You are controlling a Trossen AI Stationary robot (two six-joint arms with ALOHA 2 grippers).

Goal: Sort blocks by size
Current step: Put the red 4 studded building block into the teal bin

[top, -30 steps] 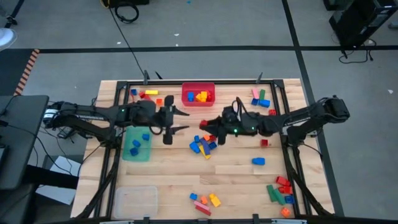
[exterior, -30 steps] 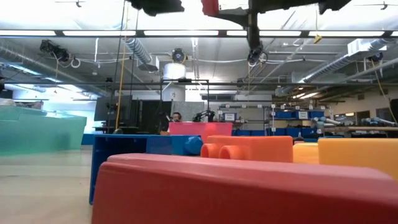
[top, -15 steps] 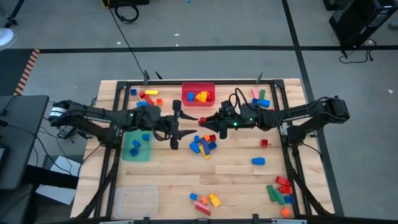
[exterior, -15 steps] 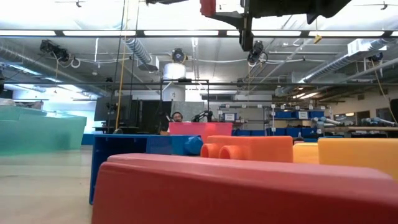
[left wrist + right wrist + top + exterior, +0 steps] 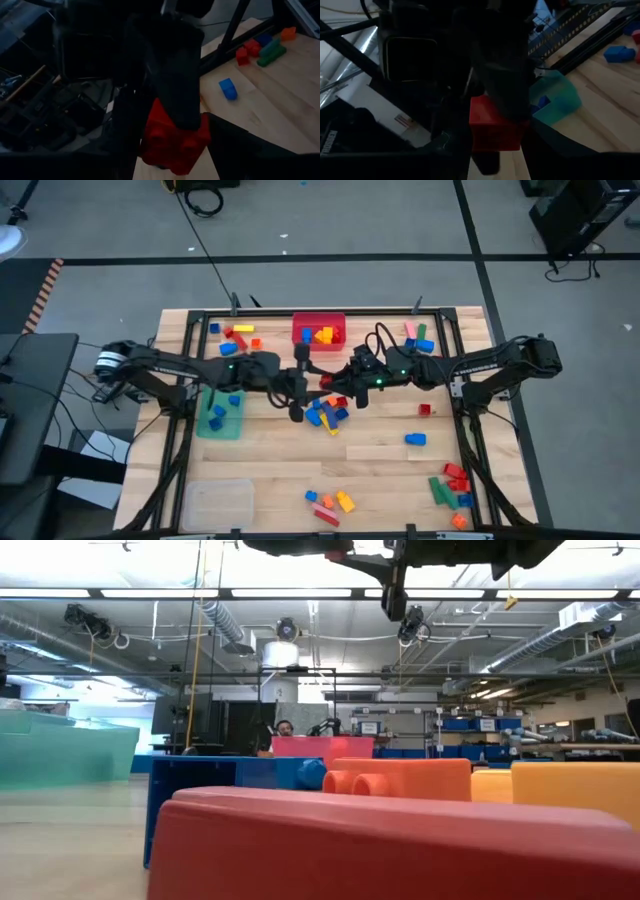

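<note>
My right gripper (image 5: 333,383) is shut on a red block (image 5: 325,380) and holds it above the middle of the table. My left gripper (image 5: 305,385) is open and faces it from the table's left. In the left wrist view its fingers stand on either side of the same block (image 5: 175,142). Loose blocks lie in a heap (image 5: 326,416) just below and near of the grippers. In the low view both grippers show only at the top edge (image 5: 395,570), and the red block is partly hidden there. My right gripper pinches the red block (image 5: 495,127) between its two fingers, which come level from the table's right. The block is lifted clear of the table. My left gripper stands around the block; I cannot tell whether it touches it.
A red bin (image 5: 319,320) with blocks stands at the far edge. A green bin (image 5: 207,420) with blue blocks stands at the left, and a clear bin (image 5: 217,502) at the near left. More blocks lie far left (image 5: 238,332), far right (image 5: 418,338), near right (image 5: 452,485) and near centre (image 5: 330,504).
My left gripper has gone toward the table's right, up to my right gripper and the red block, and has stayed open. My right gripper has kept hold of the block in the air and has barely moved.
</note>
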